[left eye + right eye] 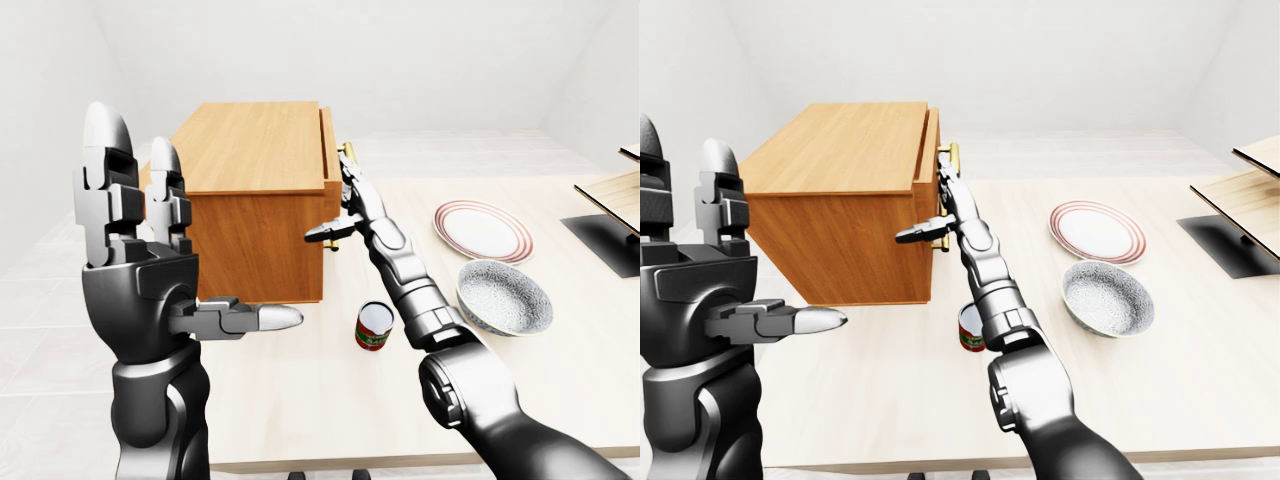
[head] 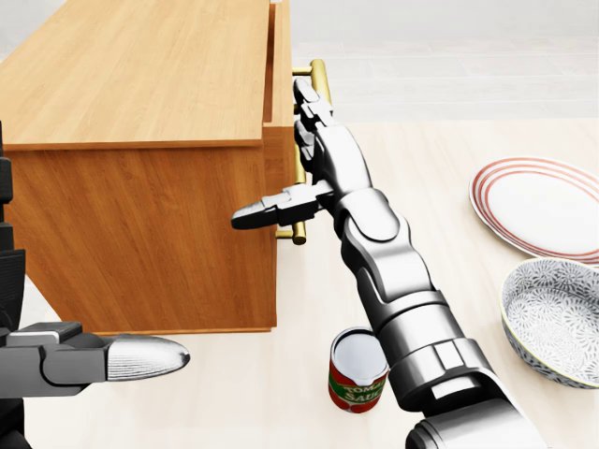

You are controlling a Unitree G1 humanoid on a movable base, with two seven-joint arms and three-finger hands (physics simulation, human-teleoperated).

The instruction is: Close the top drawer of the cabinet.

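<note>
can (image 2: 357, 370) beside forearm, plate (image 2: 541, 206) – bowl (image 2: 556, 318) right

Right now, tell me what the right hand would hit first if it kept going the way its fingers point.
The right hand points up the head view, along the top drawer front. It would probably meet that drawer's brass handle first, though depth is unclear.
</note>
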